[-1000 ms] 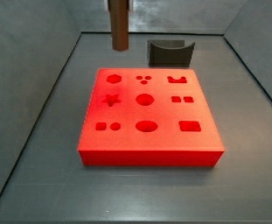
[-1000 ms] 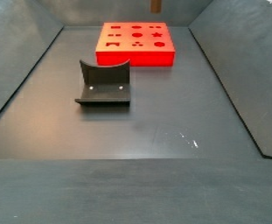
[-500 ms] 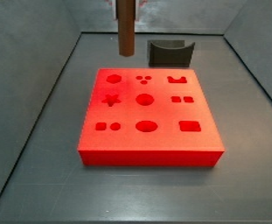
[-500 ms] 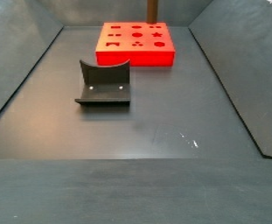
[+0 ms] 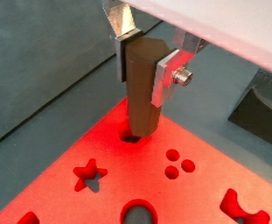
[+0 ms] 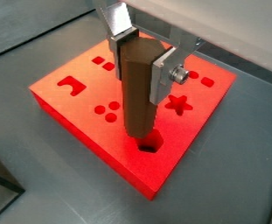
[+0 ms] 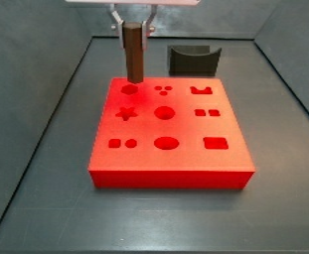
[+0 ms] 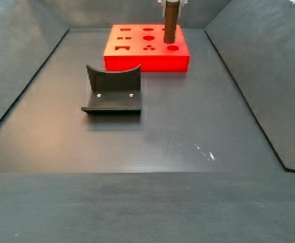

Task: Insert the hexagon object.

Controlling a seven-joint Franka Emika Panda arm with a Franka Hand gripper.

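My gripper (image 7: 133,20) is shut on the hexagon object (image 7: 133,55), a long brown peg held upright. It hangs over the far left corner of the red block (image 7: 170,134). In both wrist views the silver fingers clamp the peg's upper part (image 5: 146,61) (image 6: 142,61). The peg's lower end (image 5: 139,127) stands right at the hexagon hole (image 6: 151,143) near the block's corner. I cannot tell whether the tip has entered it. In a side view the peg (image 8: 170,24) stands over the block's (image 8: 146,57) right part.
The block's top has several other shaped holes, among them a star (image 5: 90,171) and a round one (image 7: 166,112). The dark fixture (image 7: 193,60) stands behind the block and shows nearer in a side view (image 8: 113,90). Grey walls (image 7: 64,89) surround the floor.
The gripper has come down with the peg and shifted slightly. The peg's lower end dropped from above the block's far edge to the hexagon hole, and the fingers now show.
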